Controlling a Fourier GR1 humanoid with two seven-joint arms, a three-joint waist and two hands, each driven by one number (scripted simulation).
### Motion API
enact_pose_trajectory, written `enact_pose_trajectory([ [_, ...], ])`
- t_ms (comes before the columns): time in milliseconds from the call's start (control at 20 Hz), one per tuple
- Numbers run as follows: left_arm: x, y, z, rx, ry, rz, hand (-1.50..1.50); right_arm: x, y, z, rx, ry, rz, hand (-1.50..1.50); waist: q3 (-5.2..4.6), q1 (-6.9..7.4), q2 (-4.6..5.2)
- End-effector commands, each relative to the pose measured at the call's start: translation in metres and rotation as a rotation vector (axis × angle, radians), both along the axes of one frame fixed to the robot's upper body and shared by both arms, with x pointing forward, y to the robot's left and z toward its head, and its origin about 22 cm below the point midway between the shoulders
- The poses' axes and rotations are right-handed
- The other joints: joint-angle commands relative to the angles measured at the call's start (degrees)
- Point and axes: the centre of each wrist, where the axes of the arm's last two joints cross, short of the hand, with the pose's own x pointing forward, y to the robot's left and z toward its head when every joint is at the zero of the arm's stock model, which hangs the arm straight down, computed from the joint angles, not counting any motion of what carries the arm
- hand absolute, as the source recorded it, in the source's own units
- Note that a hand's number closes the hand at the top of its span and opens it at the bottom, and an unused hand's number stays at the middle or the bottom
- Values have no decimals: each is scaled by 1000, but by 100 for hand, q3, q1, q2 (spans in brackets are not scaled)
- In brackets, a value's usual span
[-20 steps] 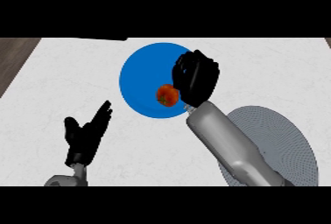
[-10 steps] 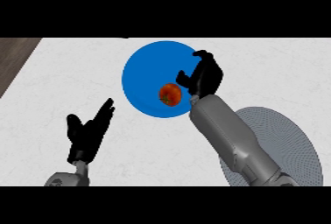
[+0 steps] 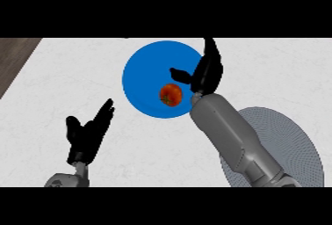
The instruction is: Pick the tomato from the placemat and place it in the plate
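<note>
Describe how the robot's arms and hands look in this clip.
Both forearms are smooth grey tubes with rounded casings. The right forearm is thick and long in view; only a grey stub of the left forearm shows. The right hand and left hand are matte black, with slim fingers. No cables or markings show.

Kitchen: pale counter [image 3: 77, 79], plate [image 3: 146, 66].

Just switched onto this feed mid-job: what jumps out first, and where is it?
The bright blue plate at upper centre of the white counter, with the red tomato lying on its lower right part. The right hand is open over the plate's right edge beside the tomato, its grey forearm crossing the grey placemat at lower right. The left hand rests open at lower left.
</note>
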Motion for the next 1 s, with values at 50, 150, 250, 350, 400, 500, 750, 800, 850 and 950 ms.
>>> enact_pose_trajectory([
  [50,-12,5,-13,3,48,38,0,-6,-8,-3,147,-121,-52,-150,-24,-175,-56],
  [150,-7,9,-13,-2,44,44,0,-12,-16,-12,177,-114,-40,-150,-25,-257,-60],
  [250,-19,21,-26,-9,81,58,0,-20,-10,-4,260,-98,28,-150,-33,-337,-117],
  [350,-4,19,-16,23,65,63,0,-25,-14,-1,304,-102,111,-150,-31,-417,-121],
  [400,-2,17,-14,2,72,47,0,-33,-19,-12,304,-99,148,-150,-27,-408,-108],
  [500,-18,27,-29,0,76,76,0,-46,-24,-23,347,-97,193,-150,-30,-419,-122],
  [750,-21,13,-13,-10,89,95,0,-78,-36,-57,345,-47,344,-150,-39,-554,-194],
  [800,-21,2,-8,7,73,97,0,-81,-41,-56,351,-23,355,-150,-42,-587,-205],
  [850,-23,17,-23,12,94,103,0,-93,-35,-59,335,-11,380,-150,-46,-610,-209],
  [950,-20,22,-19,10,86,110,0,-97,-40,-66,303,-5,375,-150,-46,-596,-203],
])
